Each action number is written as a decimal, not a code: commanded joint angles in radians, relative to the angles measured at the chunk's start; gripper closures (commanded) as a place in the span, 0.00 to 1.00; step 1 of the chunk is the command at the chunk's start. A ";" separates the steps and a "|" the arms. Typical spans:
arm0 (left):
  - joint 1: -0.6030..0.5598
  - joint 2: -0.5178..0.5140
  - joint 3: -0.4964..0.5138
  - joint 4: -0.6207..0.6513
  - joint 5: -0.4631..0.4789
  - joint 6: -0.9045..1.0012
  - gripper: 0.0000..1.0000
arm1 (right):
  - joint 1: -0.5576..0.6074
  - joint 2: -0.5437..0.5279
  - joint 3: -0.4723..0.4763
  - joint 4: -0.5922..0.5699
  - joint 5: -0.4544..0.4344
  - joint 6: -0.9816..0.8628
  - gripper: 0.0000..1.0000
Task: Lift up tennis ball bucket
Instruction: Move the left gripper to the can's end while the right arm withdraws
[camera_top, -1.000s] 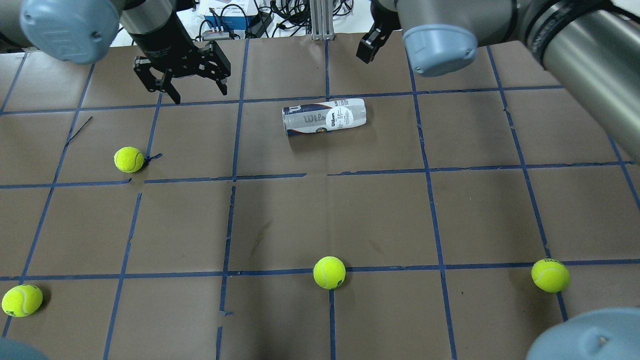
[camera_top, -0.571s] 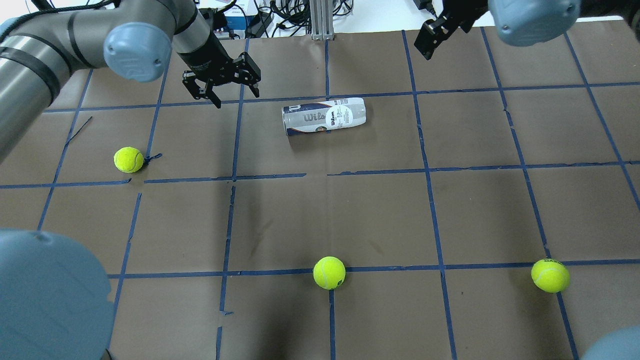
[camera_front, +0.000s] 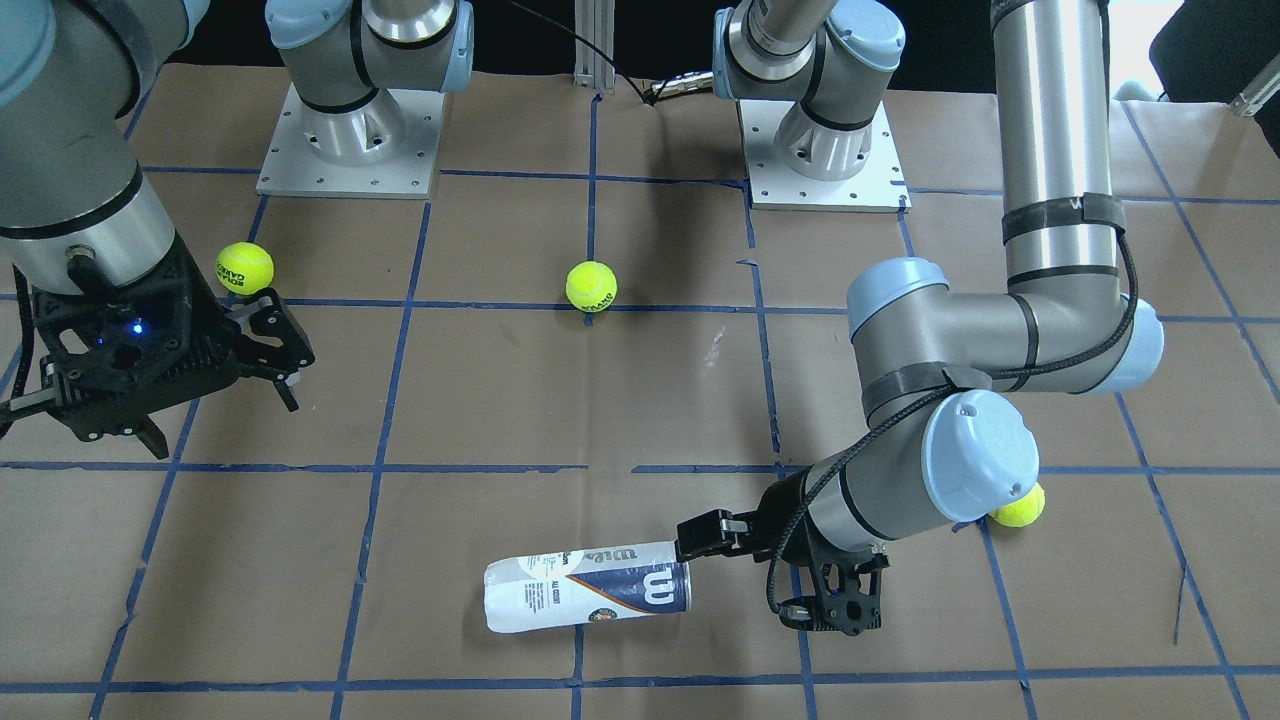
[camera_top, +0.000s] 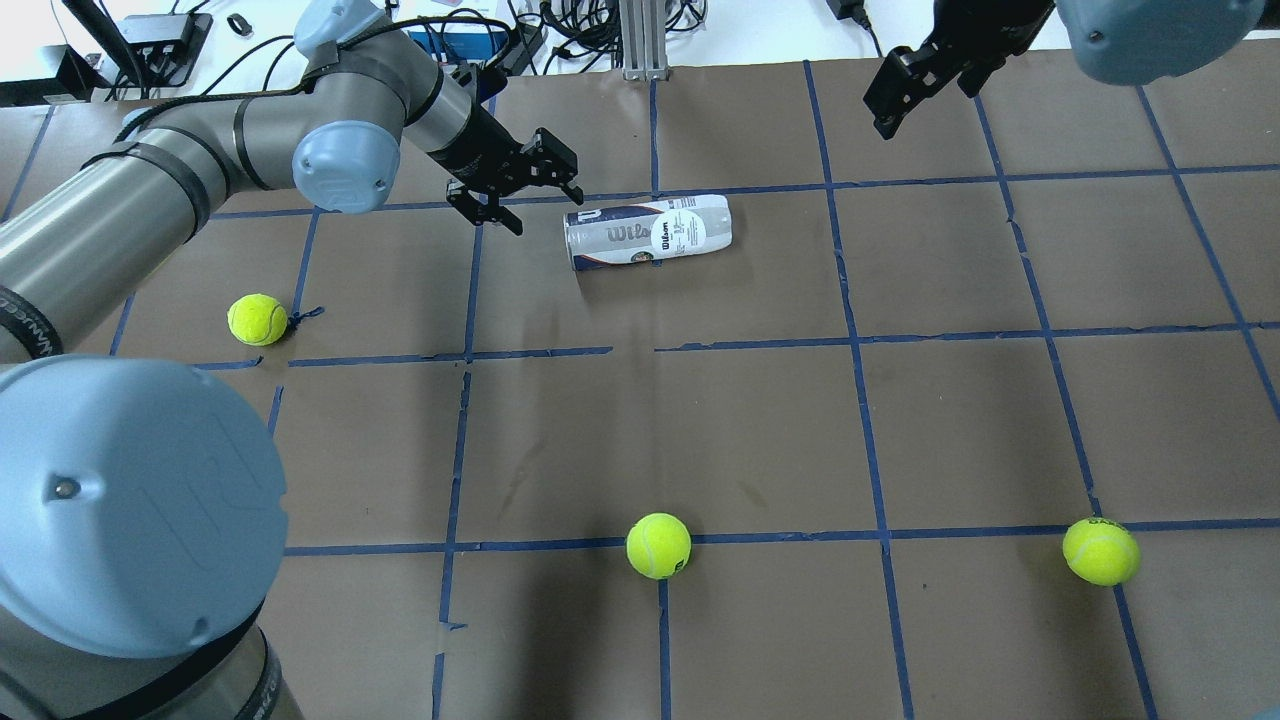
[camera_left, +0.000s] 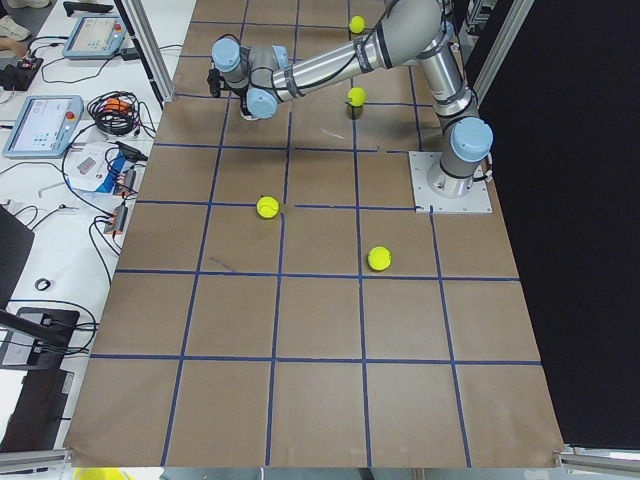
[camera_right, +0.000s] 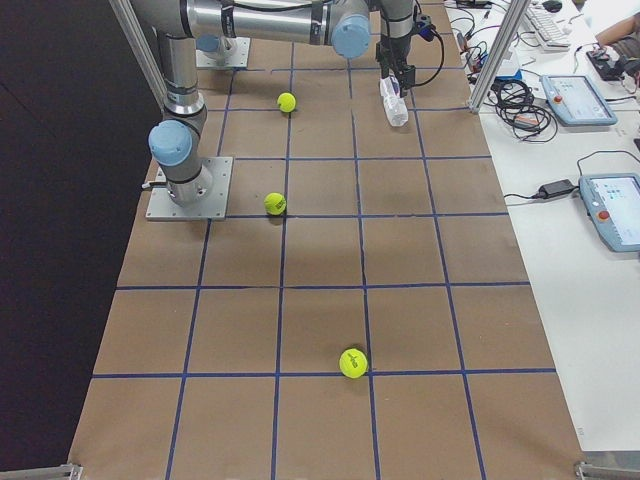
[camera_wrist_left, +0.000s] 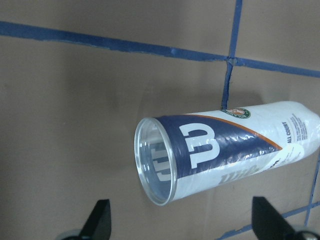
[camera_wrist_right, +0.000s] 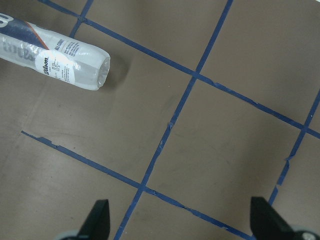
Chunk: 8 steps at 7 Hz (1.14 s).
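Observation:
The tennis ball bucket (camera_top: 648, 232) lies on its side on the brown table, a clear tube with a white and navy Wilson label. It also shows in the front view (camera_front: 587, 598). The left wrist view looks into its open, silver-rimmed end (camera_wrist_left: 155, 165); it looks empty. My left gripper (camera_top: 535, 203) is open, low, just beside that open end and not touching it; in the front view (camera_front: 745, 575) one finger reaches next to the rim. My right gripper (camera_top: 890, 100) is open and empty, high near the far edge, well off the tube's closed end (camera_wrist_right: 55, 57).
Four tennis balls lie loose on the table: one at the left (camera_top: 258, 319), one at the near left, one at the near middle (camera_top: 658, 545), one at the near right (camera_top: 1100, 550). Blue tape lines grid the table. Cables and boxes (camera_top: 480, 40) sit beyond the far edge.
My left gripper has swung right and down, to the tube's open end. My right gripper has moved right, away from the tube. The tube and balls have not moved.

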 joint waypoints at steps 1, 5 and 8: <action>0.000 -0.034 -0.077 0.162 -0.151 -0.004 0.00 | 0.000 -0.002 0.010 0.007 0.011 0.004 0.00; 0.000 -0.050 -0.104 0.221 -0.245 -0.009 0.55 | 0.002 -0.007 0.010 0.010 0.002 0.006 0.00; -0.009 0.054 -0.104 0.218 -0.235 -0.065 1.00 | 0.000 -0.009 0.012 0.063 -0.006 0.041 0.00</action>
